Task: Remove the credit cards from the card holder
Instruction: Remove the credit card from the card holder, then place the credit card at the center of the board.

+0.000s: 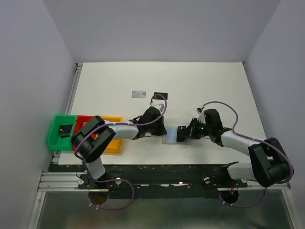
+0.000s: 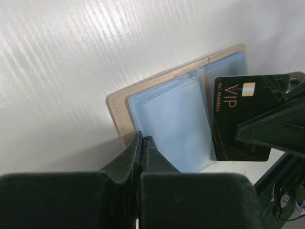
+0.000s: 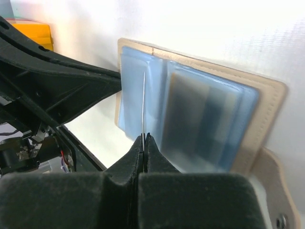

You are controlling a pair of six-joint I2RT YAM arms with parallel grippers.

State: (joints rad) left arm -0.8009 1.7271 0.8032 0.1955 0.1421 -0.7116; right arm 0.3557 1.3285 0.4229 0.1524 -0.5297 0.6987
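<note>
The card holder (image 2: 167, 109) lies open on the white table, tan outside and light blue inside (image 1: 171, 139) (image 3: 209, 114). Its tan tab (image 3: 279, 191) sticks out at one side. My left gripper (image 2: 142, 139) is shut, and its tips rest on the holder's left edge. My right gripper (image 3: 144, 137) is shut on a black credit card marked VIP (image 2: 240, 119). That card is mostly out over the holder and shows edge-on (image 3: 144, 102) in the right wrist view. A silver credit card (image 1: 138, 94) and a black credit card (image 1: 161, 97) lie flat farther back.
Green (image 1: 60, 138), red (image 1: 84, 122) and yellow (image 1: 113, 143) bins stand in a row at the table's left edge. A small black object (image 1: 63, 130) sits in the green one. Grey walls close in the table on three sides.
</note>
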